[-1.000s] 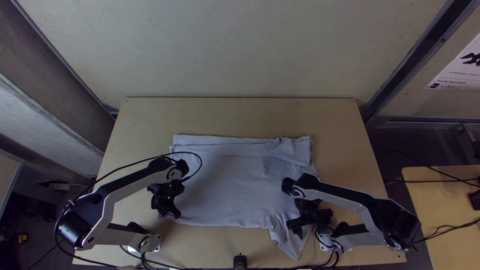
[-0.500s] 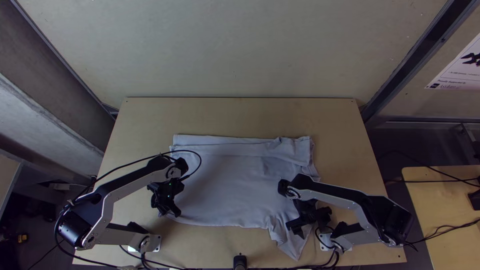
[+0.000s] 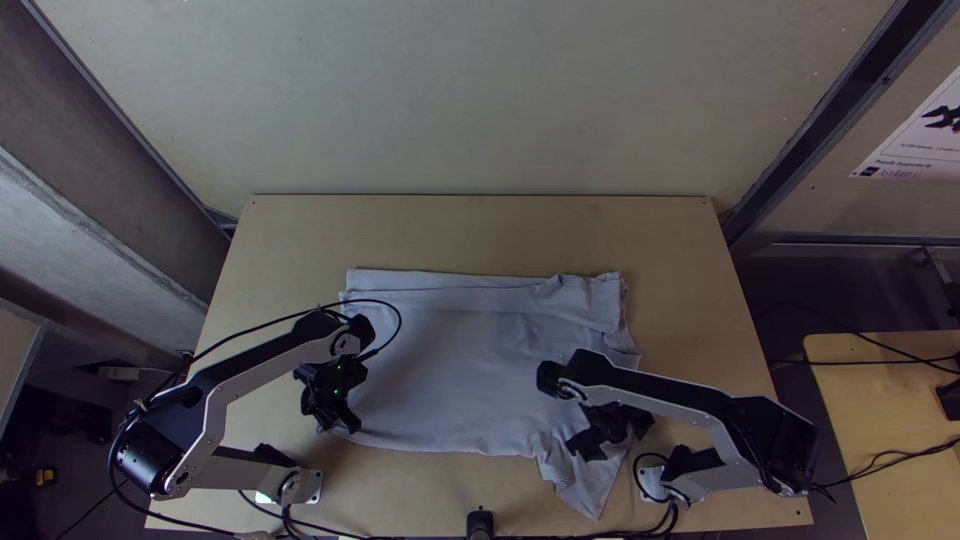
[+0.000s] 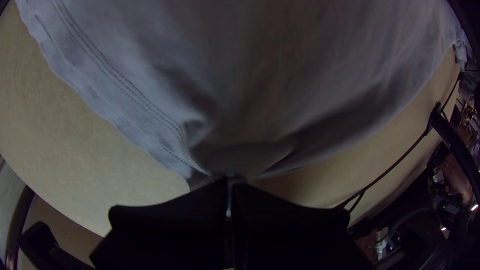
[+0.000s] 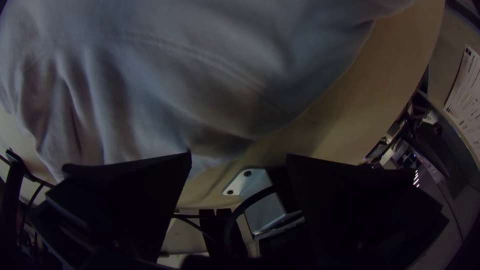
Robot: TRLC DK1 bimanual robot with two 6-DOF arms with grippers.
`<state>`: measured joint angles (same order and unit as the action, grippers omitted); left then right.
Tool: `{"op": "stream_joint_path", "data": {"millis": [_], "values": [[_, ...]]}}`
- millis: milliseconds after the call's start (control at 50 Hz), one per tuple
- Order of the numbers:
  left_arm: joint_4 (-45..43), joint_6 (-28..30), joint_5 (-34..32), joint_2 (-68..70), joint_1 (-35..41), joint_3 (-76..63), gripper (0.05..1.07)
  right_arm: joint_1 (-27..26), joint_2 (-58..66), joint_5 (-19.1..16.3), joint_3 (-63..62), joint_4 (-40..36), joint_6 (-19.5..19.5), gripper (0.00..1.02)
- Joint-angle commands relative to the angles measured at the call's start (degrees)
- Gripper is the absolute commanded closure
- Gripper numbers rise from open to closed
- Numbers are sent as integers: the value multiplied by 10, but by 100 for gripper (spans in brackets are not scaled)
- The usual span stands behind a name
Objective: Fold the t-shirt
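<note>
The pale t-shirt [image 3: 460,370] lies spread on the table, its far edge folded over in a strip and a sleeve-like flap sticking out at its near right. At the near left corner my left gripper [image 3: 345,425] is low on the cloth. In the left wrist view, the left gripper [image 4: 230,182] is shut on a bit of the t-shirt [image 4: 280,75] beside a stitched hem. My right gripper [image 3: 585,450] is over the near right flap. Seen from its wrist, the right gripper [image 5: 240,160] stands wide open, with the t-shirt [image 5: 150,90] lying beyond the fingers.
The wooden table [image 3: 480,230] shows bare wood beyond the t-shirt and on both sides. A black post [image 3: 480,524] stands at the near edge's middle. Cables run along that edge. A side table [image 3: 900,440] is at the far right.
My right gripper has moved a little toward the far edge over the flap, its arm shifting left. The left arm and the t-shirt look almost unchanged.
</note>
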<state>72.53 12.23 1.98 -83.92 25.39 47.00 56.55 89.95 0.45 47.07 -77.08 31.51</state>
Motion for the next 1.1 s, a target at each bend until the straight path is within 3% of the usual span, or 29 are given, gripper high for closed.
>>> {"op": "stream_joint_path", "data": {"millis": [0,140,280,400,560,660,780,820,920,1080], "values": [[12,14,2,10,-4,-2,104,5,13,10,8,-14,11,16],[12,17,2,8,-4,-2,104,-1,27,-9,4,-1,6,16],[16,21,3,9,-10,-2,104,-16,27,-84,-2,20,-18,16],[16,27,5,9,-17,-2,104,-24,29,-119,-5,43,-29,16],[19,31,7,10,-21,-1,104,-25,55,-114,-17,59,-28,16],[22,34,8,13,-26,0,104,-32,63,-72,-39,73,-23,16],[22,38,8,13,-32,-1,104,-41,61,-77,-47,77,-26,16],[21,38,8,13,-32,0,104,-43,60,-80,-49,83,-29,21],[20,38,8,11,-32,4,104,-49,51,-80,-55,114,-51,51],[21,38,8,12,-32,5,104,-79,34,-79,-83,164,-94,86]]}}
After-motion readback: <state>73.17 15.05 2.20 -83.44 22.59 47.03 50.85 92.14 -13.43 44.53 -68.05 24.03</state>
